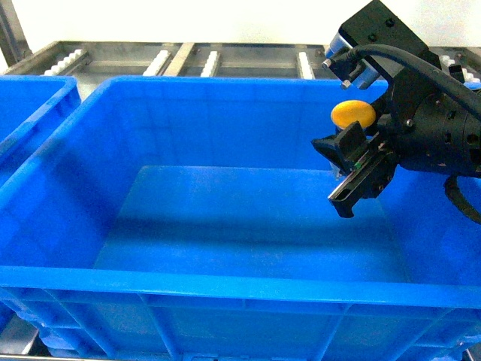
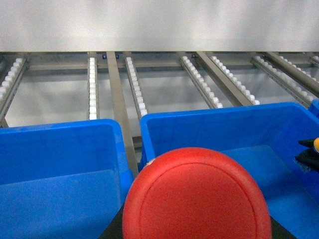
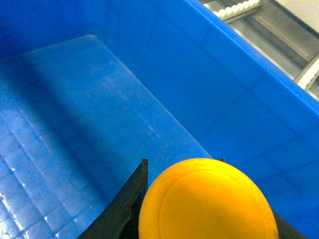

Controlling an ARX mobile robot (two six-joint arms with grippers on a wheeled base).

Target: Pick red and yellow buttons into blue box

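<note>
Item: yellow button (image 1: pixel 353 113), clamped in the right gripper (image 1: pixel 352 162) jaws, held above the floor of the blue box (image 1: pixel 225 289) at its right side.
Item: red button (image 2: pixel 197 196), close under the left wrist camera, clamped in the left gripper jaws, high above the boxes.
Risk: released from this height, the yellow button may bounce or roll on the smooth floor; the red one, held above the gap between two boxes, could fall outside.
</note>
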